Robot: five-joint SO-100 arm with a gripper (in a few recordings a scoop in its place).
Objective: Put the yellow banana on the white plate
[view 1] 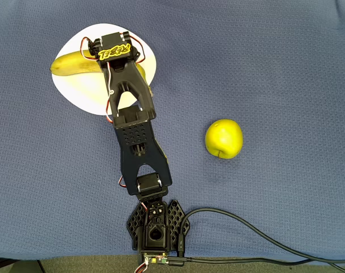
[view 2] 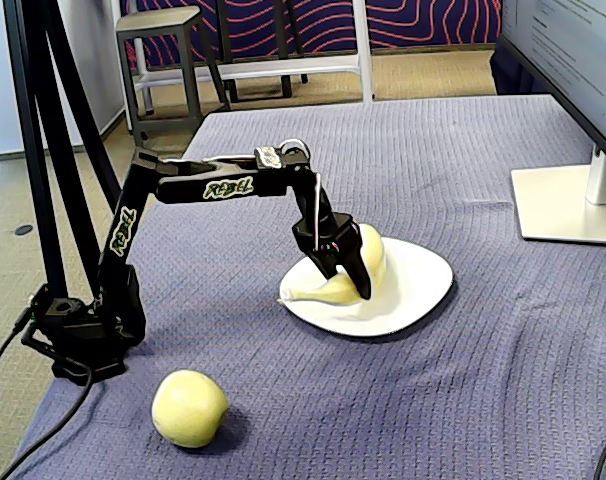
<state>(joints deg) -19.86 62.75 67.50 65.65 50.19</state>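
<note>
Matte black arm (view 2: pixel 198 187) all the way along, its links stamped with yellow-green lettering (view 1: pixel 114 52). Thin red and white wires (view 1: pixel 110 94) loop beside the joints. The base (view 1: pixel 156 225) is a perforated black block, with a thick black cable (view 1: pixel 263 239) trailing off it. The end effector (view 2: pixel 345 268) is black too.

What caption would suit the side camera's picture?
Gripper holds the banana over the plate; an apple sits nearby.

Yellow-green lettering on the black arm (view 2: pixel 228 187), too stylised to read.
</note>
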